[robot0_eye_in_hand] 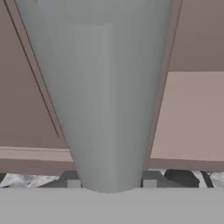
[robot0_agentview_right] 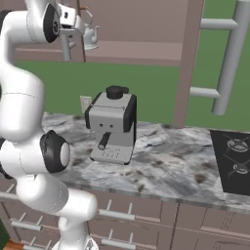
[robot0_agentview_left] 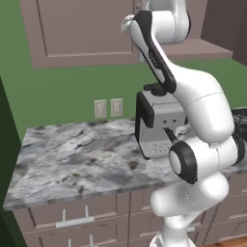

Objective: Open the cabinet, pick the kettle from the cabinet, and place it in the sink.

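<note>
Robot arm raised to the cabinet [robot0_agentview_left: 82, 34] above a marble counter [robot0_agentview_left: 72, 159].
The kettle [robot0_agentview_right: 91, 35] is seen from the right base camera, just beside the gripper [robot0_agentview_right: 68, 19]; whether the gripper is clenched cannot be told.

A home kitchen: marble counter [robot0_agentview_right: 166, 166], coffee machine [robot0_agentview_right: 113, 128], stove top [robot0_agentview_right: 234, 158], wall cabinet [robot0_agentview_left: 82, 31], probably domestic.
</note>
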### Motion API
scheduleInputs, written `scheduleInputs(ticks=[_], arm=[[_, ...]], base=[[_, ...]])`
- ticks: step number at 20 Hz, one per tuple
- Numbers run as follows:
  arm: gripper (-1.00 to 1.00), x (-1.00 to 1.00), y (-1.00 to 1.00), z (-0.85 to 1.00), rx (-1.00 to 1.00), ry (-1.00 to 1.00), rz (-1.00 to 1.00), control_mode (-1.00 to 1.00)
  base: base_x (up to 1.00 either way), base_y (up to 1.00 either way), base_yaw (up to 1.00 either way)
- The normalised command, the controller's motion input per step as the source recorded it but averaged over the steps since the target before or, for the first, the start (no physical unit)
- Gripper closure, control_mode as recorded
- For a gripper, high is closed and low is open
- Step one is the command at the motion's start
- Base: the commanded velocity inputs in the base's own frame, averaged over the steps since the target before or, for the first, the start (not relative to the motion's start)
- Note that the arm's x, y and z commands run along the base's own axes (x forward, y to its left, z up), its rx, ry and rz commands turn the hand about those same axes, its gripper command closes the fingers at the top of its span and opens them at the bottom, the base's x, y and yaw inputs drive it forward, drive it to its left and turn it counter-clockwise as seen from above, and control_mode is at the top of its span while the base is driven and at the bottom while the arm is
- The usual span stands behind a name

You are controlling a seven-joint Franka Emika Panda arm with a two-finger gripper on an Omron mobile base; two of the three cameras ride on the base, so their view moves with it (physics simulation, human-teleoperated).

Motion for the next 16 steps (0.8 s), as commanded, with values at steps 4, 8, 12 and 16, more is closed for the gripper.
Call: scheduleInputs(ticks=[4,8,12,16], arm=[[1.0,0.12,0.33,-0.07,0.0,-0.06,-0.01,-1.0],[1.0,-0.1,0.44,-0.05,0.0,-0.1,0.0,-1.0],[1.0,-0.4,0.4,0.04,0.0,0.0,0.0,-1.0],[1.0,-0.46,0.43,0.06,0.0,0.0,-0.02,-1.0]], base=[[0.0,0.0,0.0],[0.0,0.0,0.0],[0.0,0.0,0.0],[0.0,0.0,0.0]])
